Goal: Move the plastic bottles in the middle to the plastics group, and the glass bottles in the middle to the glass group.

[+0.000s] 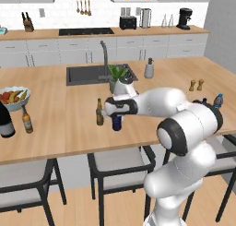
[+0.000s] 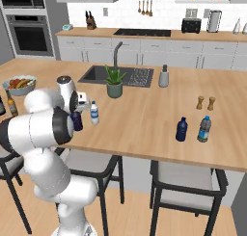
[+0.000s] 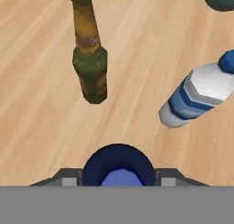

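My gripper reaches down over the squat dark blue plastic bottle in the middle of the island. In the hand view its two fingertips press both sides of that bottle, so it is shut on it. The slim olive-green glass bottle stands just left of it, upright. The clear plastic bottle with the blue label band stands close on the other side. The plastics group, a dark blue bottle and a light blue one, is at the right. At the left stands the glass group, a wine bottle and an amber bottle.
A fruit bowl sits behind the glass group. A potted plant and the sink lie behind the middle bottles. Salt and pepper shakers stand behind the plastics group. Stools line the near edge.
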{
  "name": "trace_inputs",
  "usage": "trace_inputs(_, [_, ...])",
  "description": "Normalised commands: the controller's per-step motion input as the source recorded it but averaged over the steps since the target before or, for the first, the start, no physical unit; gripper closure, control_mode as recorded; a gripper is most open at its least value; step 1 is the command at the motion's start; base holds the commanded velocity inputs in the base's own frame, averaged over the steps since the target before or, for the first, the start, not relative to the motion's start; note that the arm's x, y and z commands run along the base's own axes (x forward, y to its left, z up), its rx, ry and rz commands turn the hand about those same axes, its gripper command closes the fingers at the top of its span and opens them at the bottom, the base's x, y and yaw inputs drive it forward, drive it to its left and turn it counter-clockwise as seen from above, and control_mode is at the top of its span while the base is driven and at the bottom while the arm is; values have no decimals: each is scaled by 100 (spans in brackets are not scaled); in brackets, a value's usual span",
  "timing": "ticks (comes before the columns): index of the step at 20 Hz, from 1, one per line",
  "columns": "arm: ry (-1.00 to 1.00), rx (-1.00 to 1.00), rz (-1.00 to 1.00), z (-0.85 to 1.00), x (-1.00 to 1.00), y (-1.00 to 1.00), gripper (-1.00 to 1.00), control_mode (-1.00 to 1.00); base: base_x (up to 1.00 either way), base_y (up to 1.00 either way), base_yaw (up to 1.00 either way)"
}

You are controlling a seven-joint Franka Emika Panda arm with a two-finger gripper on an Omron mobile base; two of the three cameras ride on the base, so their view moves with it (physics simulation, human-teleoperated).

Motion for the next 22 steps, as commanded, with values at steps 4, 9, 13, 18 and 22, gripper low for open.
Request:
trace_inputs(4, [-13,0,-2,38,-31,-81,100,-100,0,0,0])
trace_inputs(9, [-2,0,-8,32,-27,-93,100,-100,0,0,0])
trace_inputs(13, [0,0,-13,29,-20,-97,100,-100,0,0,0])
trace_inputs(18, [0,0,-15,23,-11,-96,100,-100,0,0,0])
trace_inputs(22, [-1,0,-15,12,-9,-100,100,-100,0,0,0])
